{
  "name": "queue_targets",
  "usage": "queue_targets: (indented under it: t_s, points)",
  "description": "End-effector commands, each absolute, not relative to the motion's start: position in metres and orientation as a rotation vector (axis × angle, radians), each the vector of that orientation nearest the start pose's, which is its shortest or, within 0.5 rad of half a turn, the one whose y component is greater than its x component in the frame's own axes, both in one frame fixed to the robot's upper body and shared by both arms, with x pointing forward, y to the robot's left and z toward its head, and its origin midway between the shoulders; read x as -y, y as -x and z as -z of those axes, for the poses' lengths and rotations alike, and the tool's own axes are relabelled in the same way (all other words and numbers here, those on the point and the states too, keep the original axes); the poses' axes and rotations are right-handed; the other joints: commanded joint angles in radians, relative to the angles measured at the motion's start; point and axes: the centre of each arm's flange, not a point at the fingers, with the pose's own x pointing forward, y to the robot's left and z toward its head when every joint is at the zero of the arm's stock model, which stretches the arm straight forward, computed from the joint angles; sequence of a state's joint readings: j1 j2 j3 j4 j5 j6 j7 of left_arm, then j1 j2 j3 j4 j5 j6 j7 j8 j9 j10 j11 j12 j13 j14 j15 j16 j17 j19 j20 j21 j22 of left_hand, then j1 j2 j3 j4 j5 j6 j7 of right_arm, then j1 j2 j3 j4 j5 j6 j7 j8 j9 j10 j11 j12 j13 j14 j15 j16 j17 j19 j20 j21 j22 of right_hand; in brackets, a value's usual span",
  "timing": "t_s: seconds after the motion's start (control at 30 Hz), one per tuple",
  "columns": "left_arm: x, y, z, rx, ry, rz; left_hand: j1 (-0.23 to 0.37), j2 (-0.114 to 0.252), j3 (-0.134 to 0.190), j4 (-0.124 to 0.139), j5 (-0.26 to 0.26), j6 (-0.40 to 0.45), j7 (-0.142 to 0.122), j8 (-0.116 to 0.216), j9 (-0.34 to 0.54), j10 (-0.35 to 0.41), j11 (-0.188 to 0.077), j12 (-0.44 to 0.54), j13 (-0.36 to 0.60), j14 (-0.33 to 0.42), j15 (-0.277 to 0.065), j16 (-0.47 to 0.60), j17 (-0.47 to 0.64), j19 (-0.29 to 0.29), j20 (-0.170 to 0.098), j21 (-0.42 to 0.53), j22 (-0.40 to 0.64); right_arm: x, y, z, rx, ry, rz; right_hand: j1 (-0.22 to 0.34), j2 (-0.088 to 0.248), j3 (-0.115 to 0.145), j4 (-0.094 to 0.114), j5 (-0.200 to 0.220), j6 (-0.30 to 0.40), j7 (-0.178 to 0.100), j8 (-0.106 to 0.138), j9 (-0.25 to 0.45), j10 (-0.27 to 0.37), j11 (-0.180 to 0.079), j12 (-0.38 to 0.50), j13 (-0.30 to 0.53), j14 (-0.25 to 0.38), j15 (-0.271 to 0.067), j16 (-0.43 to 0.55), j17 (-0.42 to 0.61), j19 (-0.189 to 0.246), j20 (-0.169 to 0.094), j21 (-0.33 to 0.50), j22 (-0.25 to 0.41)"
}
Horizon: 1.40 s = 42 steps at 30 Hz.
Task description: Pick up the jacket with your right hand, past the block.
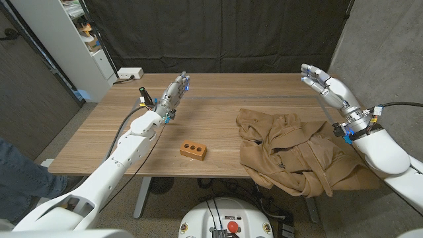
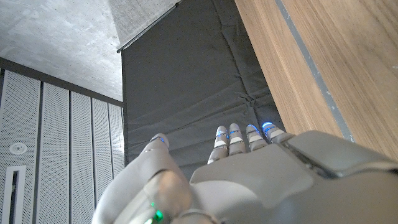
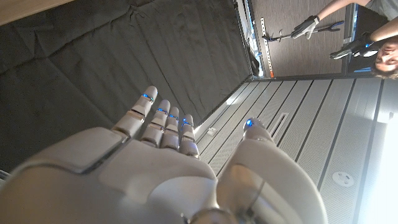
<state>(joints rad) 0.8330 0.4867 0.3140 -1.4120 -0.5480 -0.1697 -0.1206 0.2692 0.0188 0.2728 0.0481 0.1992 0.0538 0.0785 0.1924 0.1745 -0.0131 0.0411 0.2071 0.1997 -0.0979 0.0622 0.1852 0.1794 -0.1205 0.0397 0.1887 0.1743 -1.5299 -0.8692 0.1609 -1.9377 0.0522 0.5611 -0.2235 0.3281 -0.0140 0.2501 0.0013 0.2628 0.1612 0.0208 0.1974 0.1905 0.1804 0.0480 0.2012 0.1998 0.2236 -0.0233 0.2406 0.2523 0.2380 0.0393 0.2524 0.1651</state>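
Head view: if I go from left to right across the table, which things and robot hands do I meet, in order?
left hand → wooden block → jacket → right hand, raised past the jacket's far right side.

Object count — wooden table (image 1: 225, 89)
One jacket (image 1: 297, 155), one block (image 1: 193, 150), two robot hands — left hand (image 1: 173, 96), right hand (image 1: 322, 82).
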Motion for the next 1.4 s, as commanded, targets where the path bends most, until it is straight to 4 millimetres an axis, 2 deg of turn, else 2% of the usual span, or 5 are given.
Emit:
queue_targets:
  t_s: [0.03,0.17,0.53,1.1,1.4]
  points:
    - [-0.263,-0.644,-0.008,0.606,-0.055,0.319,0.007,0.01,0.006,-0.008,-0.001,0.007,0.0,-0.002,0.004,0.002,-0.004,0.004,0.002,0.0,-0.004,0.002,0.001,-0.007,0.005,0.004,0.004,0.344,-0.418,-0.007,1.066,0.821,-0.035,-0.004,0.006,-0.004,-0.002,0.006,0.009,-0.013,0.002,0.003,0.001,-0.009,0.001,0.002,-0.02,0.007,-0.007,-0.002,-0.005,0.015,-0.008,0.003]
    - [-0.264,-0.645,-0.008,0.605,-0.055,0.319,0.007,0.01,0.006,-0.008,-0.002,0.007,0.0,-0.002,0.004,0.002,-0.005,0.004,0.001,0.0,-0.004,0.003,0.001,-0.009,0.005,0.003,0.004,0.341,-0.417,-0.009,1.061,0.864,-0.033,-0.004,0.006,-0.005,-0.003,0.007,0.005,-0.02,0.001,0.003,-0.004,-0.011,-0.001,0.002,-0.029,0.006,-0.012,-0.004,-0.008,0.037,-0.014,0.003]
    - [-0.263,-0.65,-0.013,0.603,-0.062,0.326,0.008,0.012,0.006,-0.01,-0.002,0.007,-0.002,-0.002,0.004,0.002,-0.003,0.004,0.001,0.0,-0.005,0.002,0.001,-0.012,0.009,0.003,0.004,0.339,-0.418,-0.01,1.038,0.937,-0.022,-0.011,0.002,-0.011,-0.005,0.011,-0.004,-0.049,-0.001,0.002,-0.015,-0.038,-0.005,0.002,-0.052,-0.002,-0.024,-0.014,0.0,0.16,-0.034,0.004]
    - [-0.261,-0.655,-0.018,0.603,-0.067,0.334,0.01,0.014,0.007,-0.015,-0.004,0.015,0.006,-0.001,0.004,0.002,0.004,0.004,-0.001,0.003,0.001,0.003,0.001,-0.012,0.005,0.004,0.005,0.334,-0.415,-0.012,1.006,1.102,0.018,-0.005,-0.006,-0.015,-0.016,0.015,0.007,-0.076,0.004,0.002,-0.032,-0.062,-0.007,0.002,-0.106,0.052,-0.042,-0.023,0.002,0.172,-0.048,0.006]
    - [-0.262,-0.656,-0.017,0.601,-0.065,0.332,0.01,0.015,0.007,-0.016,-0.004,0.019,0.008,0.0,0.004,0.002,0.002,0.004,-0.001,0.003,0.001,0.003,0.001,-0.012,0.005,0.005,0.005,0.331,-0.414,-0.01,0.967,1.203,0.031,0.046,-0.003,0.002,-0.05,0.023,0.036,-0.115,0.014,0.002,-0.036,-0.088,-0.007,0.0,-0.12,0.075,-0.042,-0.033,0.008,0.175,-0.053,0.007]
